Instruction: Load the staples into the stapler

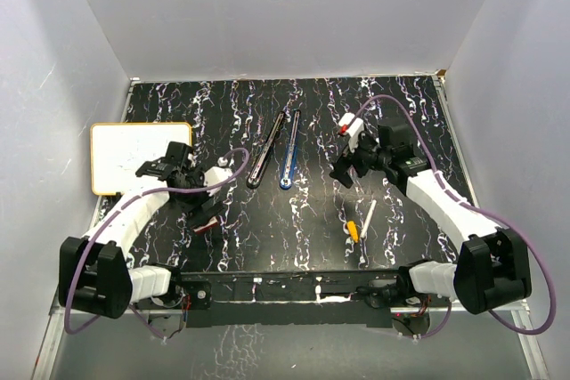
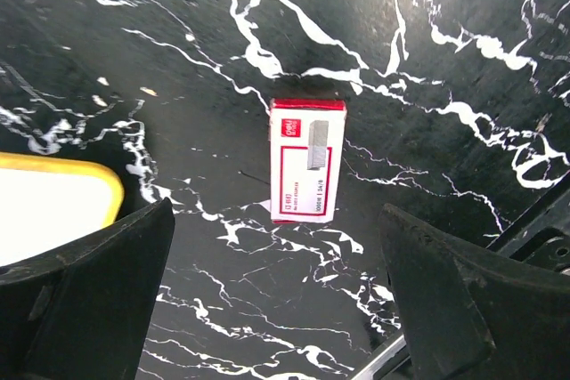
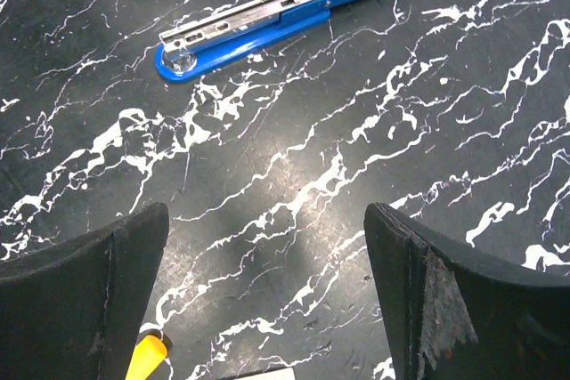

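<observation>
Left tool (image 2: 276, 211) is hanging over the near-left part of the table (image 1: 312, 246), fingers standing wide apart & gripping nothing. Staples (image 2: 307, 159) are lying flat on the table right under it. In the wrist view the box is sitting in the gap betw. the two fingers, label side up, red end pointing away from the camera, touching neither finger. A white board (image 1: 141, 157) w/ a yellow rim is lying at the table's left edge, and its rounded corner is showing just beside the left-hand finger.

Right tool (image 3: 267, 211) is hovering over the right half of the table. Its fingers are spread wide too, w/ nothing betw. them, only bare marble-pattern top underneath.

Blue stapler (image 3: 258, 28) is lying opened out long, metal channel facing up. It's sitting mid-table toward the far side, left of the right tool. Black stapler (image 1: 265, 153) is lying just left of it, opened out long as well. Their far ends are coming close together in a narrow V, but I can't tell whether they're touching.

White stick and a separate yellow object are lying on the near side of the right tool, right of centre. The yellow object is peeking in at the bottom of the right wrist view, next to one finger.

Staples are sitting well apart from both staplers, over on the left arm's side.
</observation>
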`<state>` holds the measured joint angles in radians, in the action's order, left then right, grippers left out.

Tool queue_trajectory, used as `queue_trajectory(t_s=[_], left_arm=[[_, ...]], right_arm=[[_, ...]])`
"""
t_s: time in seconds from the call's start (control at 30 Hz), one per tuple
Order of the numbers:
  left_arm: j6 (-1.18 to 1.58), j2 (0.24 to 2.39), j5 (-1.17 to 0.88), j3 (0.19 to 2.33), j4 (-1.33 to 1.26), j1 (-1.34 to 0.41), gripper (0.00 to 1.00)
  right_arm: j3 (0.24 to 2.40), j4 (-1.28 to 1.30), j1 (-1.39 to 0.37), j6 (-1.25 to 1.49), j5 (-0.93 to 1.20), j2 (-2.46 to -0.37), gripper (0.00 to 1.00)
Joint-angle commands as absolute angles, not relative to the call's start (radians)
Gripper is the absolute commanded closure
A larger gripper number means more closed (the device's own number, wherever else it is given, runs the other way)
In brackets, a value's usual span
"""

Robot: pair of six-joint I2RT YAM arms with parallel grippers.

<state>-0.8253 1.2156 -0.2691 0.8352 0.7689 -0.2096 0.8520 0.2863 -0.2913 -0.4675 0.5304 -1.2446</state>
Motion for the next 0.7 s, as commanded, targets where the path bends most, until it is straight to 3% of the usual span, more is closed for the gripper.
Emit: queue_trajectory(t_s=[0.0, 0.3, 0.67], left_arm=[[-0.912, 1.247, -0.249, 0.78, 0.799, -0.21, 0.05], [-0.93, 1.286, -0.28, 0.707, 0.73, -0.21, 0.17], [-0.942, 1.251, -0.256, 0.611, 0.609, -0.21, 0.46]], right_arm=[[0.826, 0.225, -0.252, -0.439, 0.617, -1.202, 0.04], [0.801, 0.21, -0.232, -0.443, 0.647, -1.207, 0.01], [0.799, 0.208, -0.221, -0.43, 0.676, -1.224, 0.01]])
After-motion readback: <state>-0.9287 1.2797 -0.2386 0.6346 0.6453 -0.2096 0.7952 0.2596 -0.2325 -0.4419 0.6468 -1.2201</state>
